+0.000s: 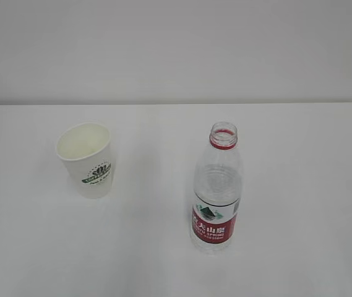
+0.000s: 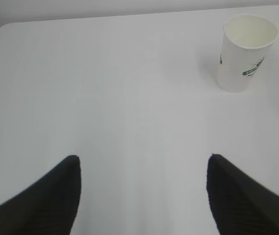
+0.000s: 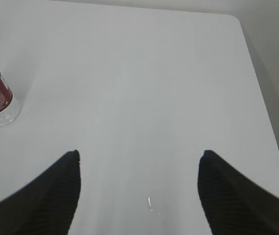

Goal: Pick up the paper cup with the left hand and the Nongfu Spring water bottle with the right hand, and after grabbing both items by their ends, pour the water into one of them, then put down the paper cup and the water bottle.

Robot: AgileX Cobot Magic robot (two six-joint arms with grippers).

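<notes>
Two objects stand upright and well apart on my white table [image 1: 299, 185]. Bottle [image 1: 217, 192]: uncapped, red label low on its body, right of centre; at the left edge of my right wrist view. Cup [image 1: 88, 159]: mouth up, left of the bottle; far right in my left wrist view. Left hand [image 2: 144, 169] and right hand [image 3: 139, 164]: both spread wide, grasping nothing, each over bare table short of its object.
</notes>
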